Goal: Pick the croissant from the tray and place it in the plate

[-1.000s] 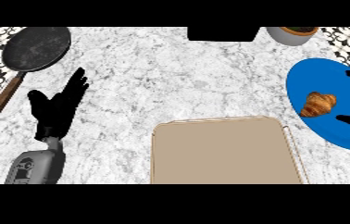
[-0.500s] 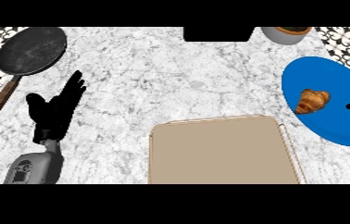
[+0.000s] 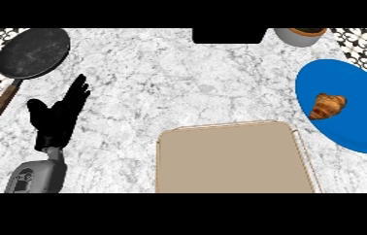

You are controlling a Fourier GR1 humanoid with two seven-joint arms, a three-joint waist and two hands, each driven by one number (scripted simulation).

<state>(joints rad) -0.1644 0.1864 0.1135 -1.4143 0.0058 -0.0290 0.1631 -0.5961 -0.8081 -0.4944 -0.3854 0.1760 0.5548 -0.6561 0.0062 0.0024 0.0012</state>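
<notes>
Found at the view's right: golden-brown curved croissant [image 3: 328, 106], lying on the round blue plate [image 3: 323, 78], toward the plate's left half and with its lower-left tip right at the rim. Nothing of the pastry on the flat beige rectangular tray [image 3: 229, 166], set just left of the plate near the lower edge and showing only bare surface.

Judging by that layout, looks like the placing done and only a clean finish left.

At the view's left, over the white-and-grey marble counter [image 3: 179, 83]: black left hand [image 3: 57, 115] on a grey forearm, fingers straight and released, grasping nothing, resting well apart from both tray and plate. No sign of the right hand anywhere in view, so cannot tell fingers released or clenched there.

To finish well: leave the croissant alone on the plate. Avoid any sideways sweep across the blue surface, liable to nudge the pastry over the rim or shift the plate itself. If bringing the right hand over the plate at all, come straight down and lift straight up, fingers released before moving away. Leave the left hand parked; no call for 2 hands with 1 small pastry.

Mind the neighbours too: dark round frying pan [image 3: 34, 52] with a brown handle at upper left, small grey cup [image 3: 301, 35] at top right just beyond the plate, black rectangular block [image 3: 228, 35] at top centre. All 3 apart from the croissant.
</notes>
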